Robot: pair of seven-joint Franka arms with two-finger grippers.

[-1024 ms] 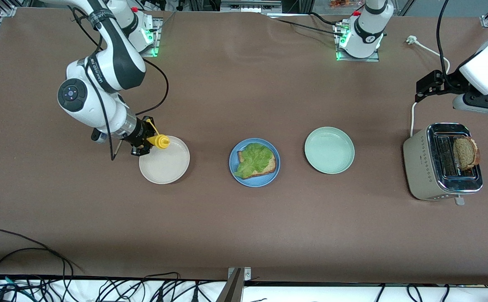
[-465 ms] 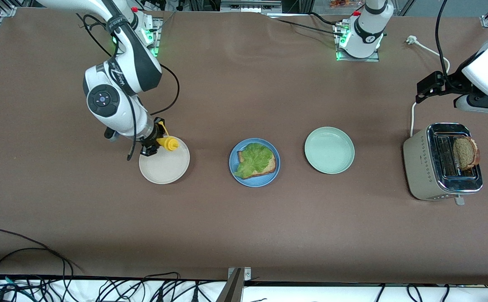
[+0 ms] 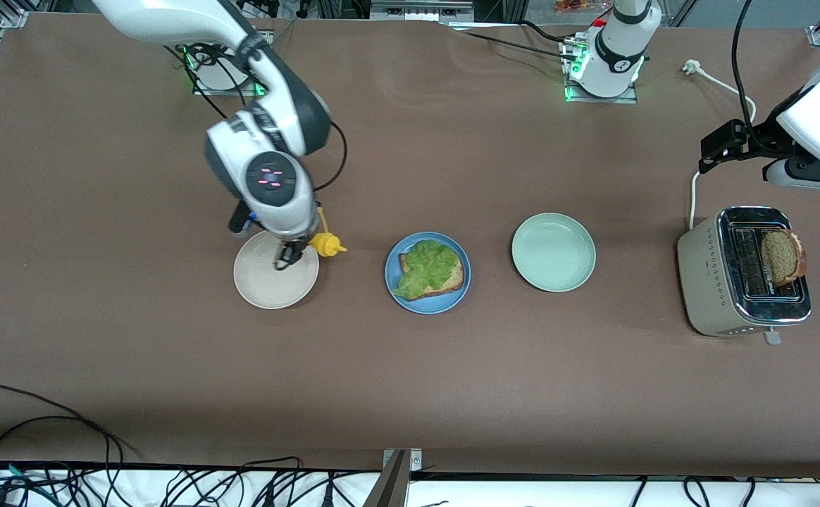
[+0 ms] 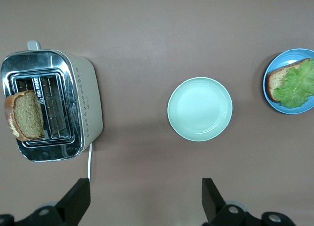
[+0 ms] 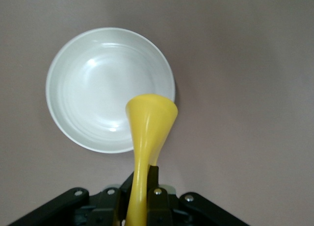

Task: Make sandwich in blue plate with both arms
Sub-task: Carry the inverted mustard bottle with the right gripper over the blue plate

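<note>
Brown matting covers the whole table [image 3: 410,394], with black cables bunched along its edge nearest the front camera. Three plates sit in a row across the middle. The blue plate [image 3: 427,272] is the centre one and carries the sandwich so far: a slice of bread [image 3: 454,274] with a lettuce leaf [image 3: 427,267] on top, and no upper slice yet.

The right gripper [image 5: 140,199] hangs over the rim of the cream plate [image 3: 275,274], its fingers pressed tight on the body of a yellow squeeze bottle [image 3: 326,244]. The bottle is held on its side, nozzle toward the blue plate, probably so that sauce can go on the lettuce. Nothing stands between the bottle and the blue plate.

The left gripper [image 4: 142,199] waits up in the air near the left arm's end of the table, fingers spread wide and empty, looking down on the toaster [image 3: 742,272]. A second slice of bread [image 3: 783,256] stands up out of one slot, likely the top of the sandwich, which would explain this arm's post. The pale green plate [image 3: 554,252] lies bare between the toaster and the blue plate, under the likely path. The toaster's white cord [image 3: 694,197] runs toward the edge where the arms are mounted.
</note>
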